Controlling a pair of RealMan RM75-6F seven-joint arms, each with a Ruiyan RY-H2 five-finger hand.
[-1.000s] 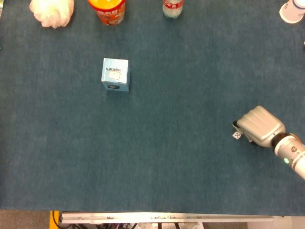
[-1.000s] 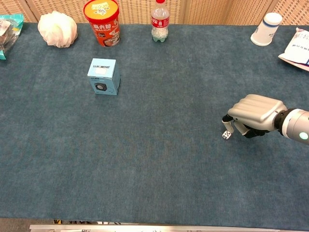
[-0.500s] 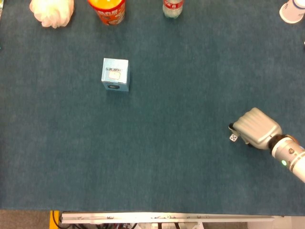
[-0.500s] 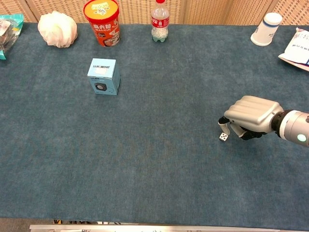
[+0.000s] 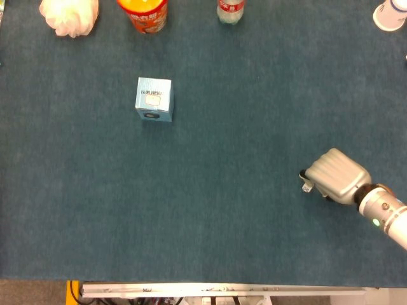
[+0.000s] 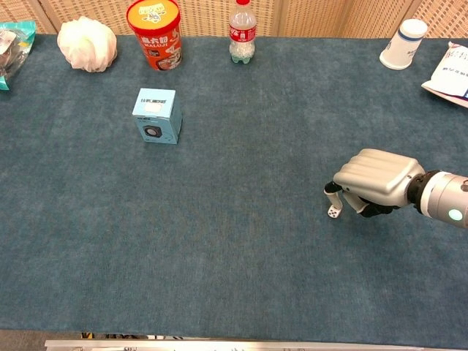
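Observation:
My right hand (image 5: 334, 176) (image 6: 376, 179) hovers low over the blue cloth at the right side of the table, its silver back up and its fingers curled down. At its fingertips sits a small white die (image 5: 307, 187) (image 6: 333, 212), which the hand pinches at its left end. A light blue box (image 5: 154, 99) (image 6: 156, 115) stands far off to the left. My left hand shows in neither view.
Along the far edge stand a white puff (image 6: 87, 44), an orange tub (image 6: 154, 33), a plastic bottle (image 6: 242, 33) and a paper cup (image 6: 404, 44). A white bag (image 6: 450, 73) lies at the right edge, a packet (image 6: 11, 40) at the left.
My right hand has slid left and slightly nearer the front edge, and the die has moved along with its fingertips. The box has stayed put.

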